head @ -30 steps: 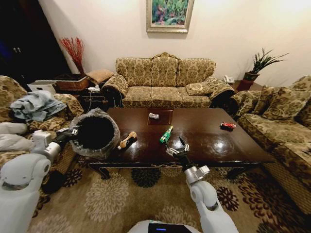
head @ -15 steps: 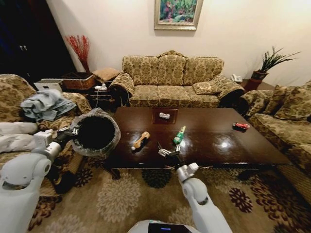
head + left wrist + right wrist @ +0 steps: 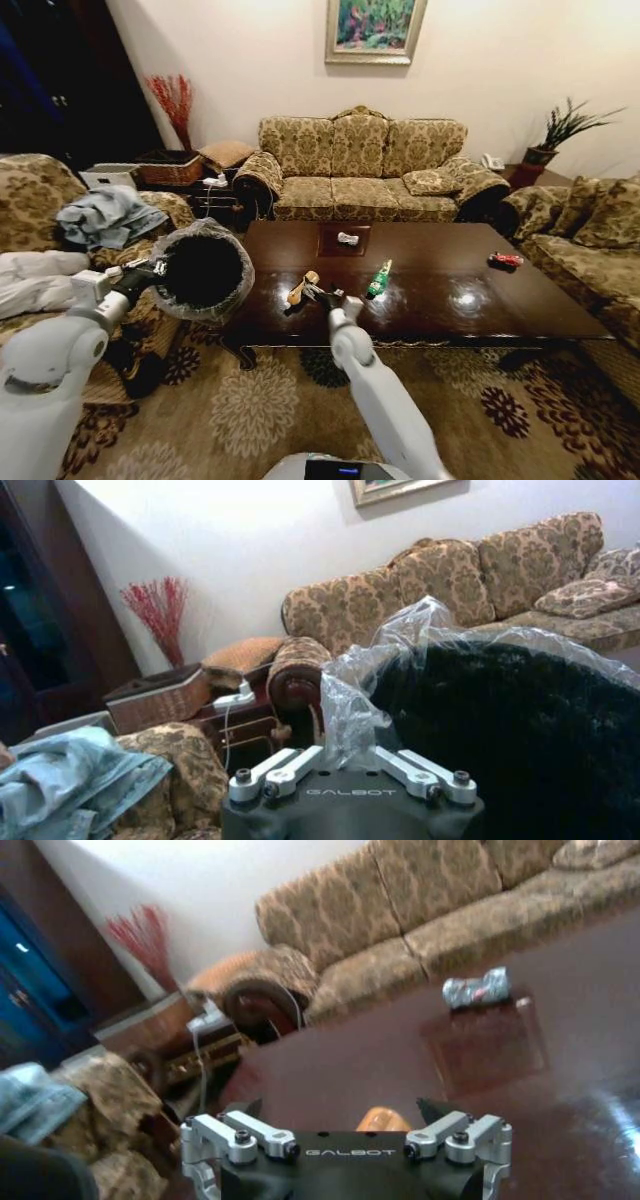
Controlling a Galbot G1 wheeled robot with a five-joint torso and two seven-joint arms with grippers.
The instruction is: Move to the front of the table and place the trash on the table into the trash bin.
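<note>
Glossy dark wood fills my view: the table (image 3: 440, 290), and everything below is placed against it. My right gripper (image 3: 318, 295) hovers over its near left corner with fingers spread wide, straddling the tan-and-dark bottle piece (image 3: 300, 288) (whether they touch it, I cannot tell). The green wrapper (image 3: 378, 279) lies just beside, toward the table's middle; the white crumpled scrap (image 3: 348, 238) sits on the inlaid panel near the far edge; the red piece (image 3: 505, 260) rests near the far right corner. Off the table's left end, my left gripper (image 3: 350, 769) clamps the trash bin (image 3: 205, 268) by its bag-lined rim, mouth tilted toward me.
</note>
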